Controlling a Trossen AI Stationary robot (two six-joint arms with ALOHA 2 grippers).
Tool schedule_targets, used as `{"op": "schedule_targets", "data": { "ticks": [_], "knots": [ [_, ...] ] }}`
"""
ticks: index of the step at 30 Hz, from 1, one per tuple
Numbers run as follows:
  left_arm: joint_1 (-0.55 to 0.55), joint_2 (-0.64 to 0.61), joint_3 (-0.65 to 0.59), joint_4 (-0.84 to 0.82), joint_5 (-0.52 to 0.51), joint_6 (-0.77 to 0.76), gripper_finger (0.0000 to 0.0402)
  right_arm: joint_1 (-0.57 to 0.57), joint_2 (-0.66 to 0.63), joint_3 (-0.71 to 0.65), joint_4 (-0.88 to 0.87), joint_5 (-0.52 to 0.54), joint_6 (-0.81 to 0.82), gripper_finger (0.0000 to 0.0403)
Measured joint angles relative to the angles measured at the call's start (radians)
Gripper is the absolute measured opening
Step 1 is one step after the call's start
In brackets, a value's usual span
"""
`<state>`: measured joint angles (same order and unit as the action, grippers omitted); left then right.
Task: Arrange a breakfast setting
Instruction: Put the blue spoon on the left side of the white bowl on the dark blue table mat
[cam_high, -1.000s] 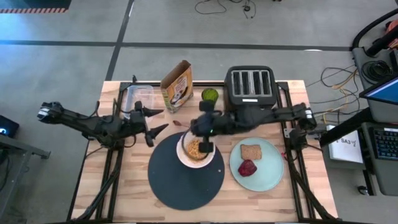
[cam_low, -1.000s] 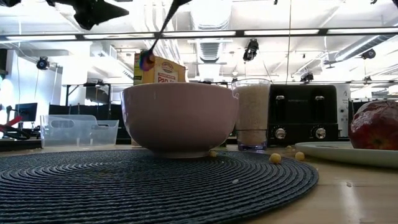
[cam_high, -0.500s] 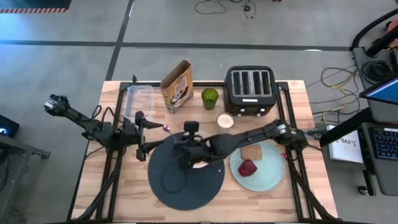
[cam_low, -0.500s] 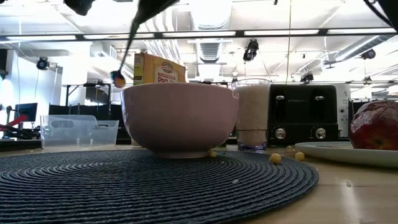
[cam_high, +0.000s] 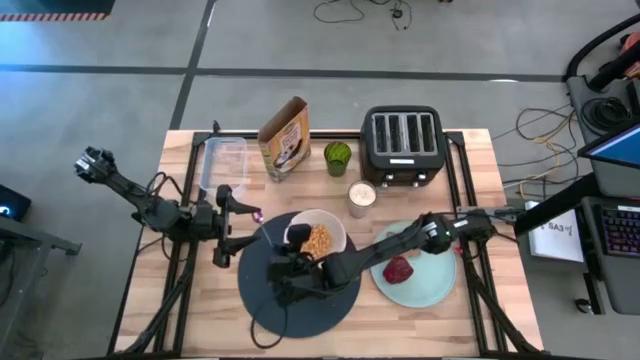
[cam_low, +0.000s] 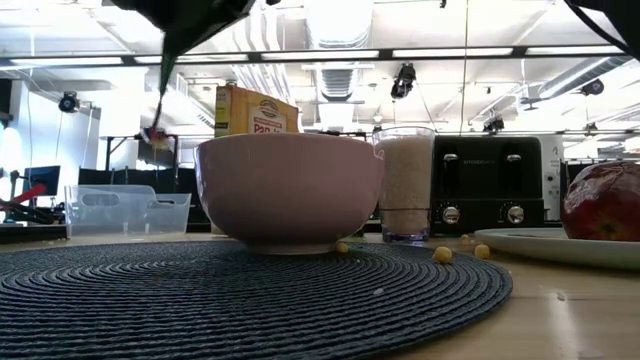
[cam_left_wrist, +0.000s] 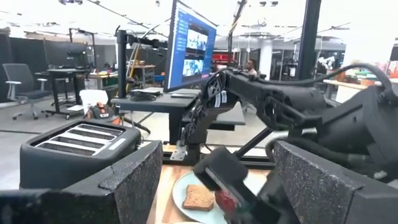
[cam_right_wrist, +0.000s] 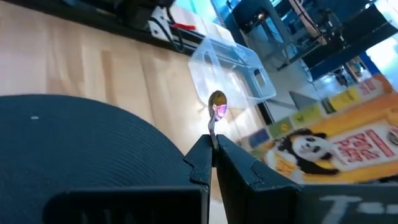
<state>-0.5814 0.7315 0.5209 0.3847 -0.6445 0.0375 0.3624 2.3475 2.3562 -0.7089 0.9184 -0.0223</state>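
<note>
1. Most of the setting looks laid. The bowl stands on the far edge of the mat with cereal in it, and the plate lies just beside the mat on the worktop, carrying the toast and the dark red food piece.

2. The spoon looks like the one piece still to be put down. The right gripper pinches its handle between jaws pressed together, bowl end pointing away past the mat's edge toward the plastic tub. In the high view this gripper is held well above the left part of the mat, beside the bowl.

3. The left gripper waits with its jaws spread, just off the mat's left edge.

4. I judge the task near its end: the spoon needs a resting place by the bowl.

5. Hard to make out:
   - The right arm covers part of the mat and much of the toast from above.
   - In the low view the spoon is only a thin stem and small tip left of the bowl; the gripper is cut off at the top.
   - Whether the spoon is touching anything cannot be told.
   - A few cereal bits lie loose by the mat.
</note>
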Motion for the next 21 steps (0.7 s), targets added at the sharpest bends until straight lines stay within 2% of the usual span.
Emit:
{"op": "schedule_targets", "data": {
  "ticks": [5,10,16,21],
  "knots": [
    [-0.003,-0.002,0.000,0.005,0.000,0.000,0.0288,0.013,0.023,0.000,0.025,-0.016,-0.030,0.0008],
    [-0.005,0.000,0.000,0.005,0.001,0.002,0.0288,0.045,0.041,0.000,-0.030,-0.135,-0.031,0.0008],
    [-0.007,0.000,0.000,0.005,0.001,0.003,0.0288,0.065,0.050,0.000,-0.036,-0.119,0.104,0.0008],
    [-0.007,0.000,0.000,0.006,0.001,0.004,0.0288,0.063,0.050,-0.003,-0.038,-0.144,0.127,0.0009]
  ]
}}
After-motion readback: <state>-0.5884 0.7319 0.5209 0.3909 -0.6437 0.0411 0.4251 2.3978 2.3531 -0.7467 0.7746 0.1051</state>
